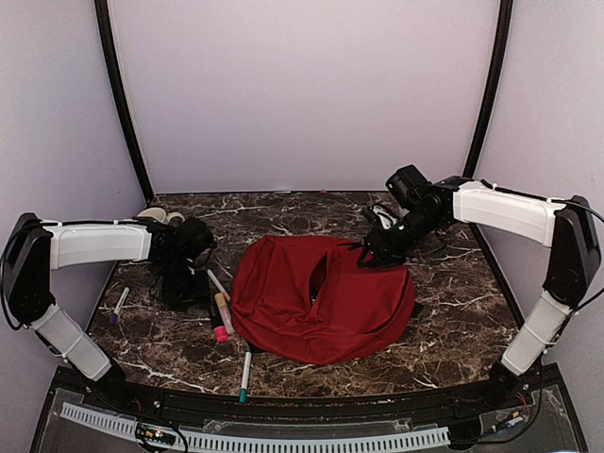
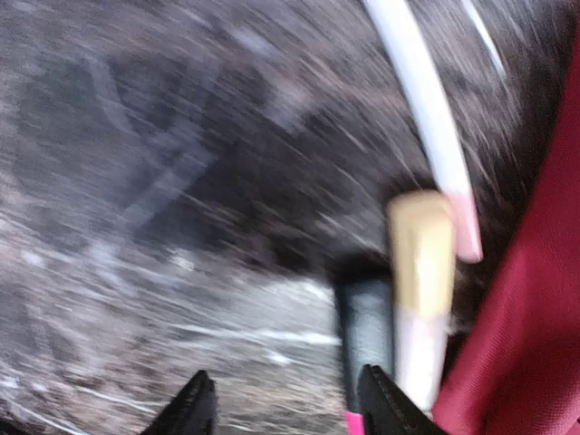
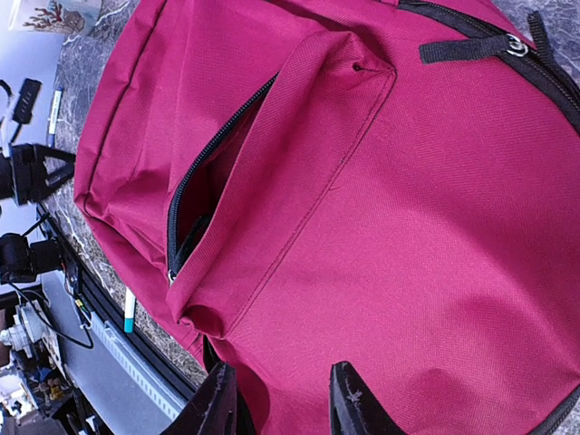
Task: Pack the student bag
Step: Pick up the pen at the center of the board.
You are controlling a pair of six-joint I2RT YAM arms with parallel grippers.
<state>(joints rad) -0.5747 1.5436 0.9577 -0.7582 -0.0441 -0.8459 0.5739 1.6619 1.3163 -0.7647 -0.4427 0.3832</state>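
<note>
The student bag [image 1: 321, 302] lies slumped in the middle of the dark marbled table [image 1: 453, 311]. It is a rounded mound of red woven cloth with soft creases. The right gripper [image 3: 281, 412] is down at its far edge, toward the right, low over the fabric. Seen from its wrist, the two black fingers [image 3: 217, 408] stand fairly narrow and red cloth fills the gap between them. Their tips show near the bottom of the view, but I cannot tell whether they pinch the bag or only hang above it. Just ahead of them a front pocket [image 3: 195, 227] gapes open. Its black zipper teeth are parted along a curved slit and the inside is dark. A black fabric pull tab [image 3: 467, 47] lies by a second zipper near the top right. The left gripper [image 2: 290, 417] is off the bag's left side, close to the table, jaws apart with bare marble showing between them and nothing in them. Its view is badly smeared. Just ahead of the finger nearer the bag lies a stubby black thing [image 2: 367, 331] that I cannot identify. It is touching or right beside a marker [image 2: 421, 263] with a tan barrel, and a slim white pen [image 2: 426, 118] curves away beyond them. Red cloth fills the right margin of that view. From above, a teal-tipped pen [image 1: 245, 368] lies near the bag's near-left edge. Another pen [image 1: 120, 304] lies well apart to the left.
</note>
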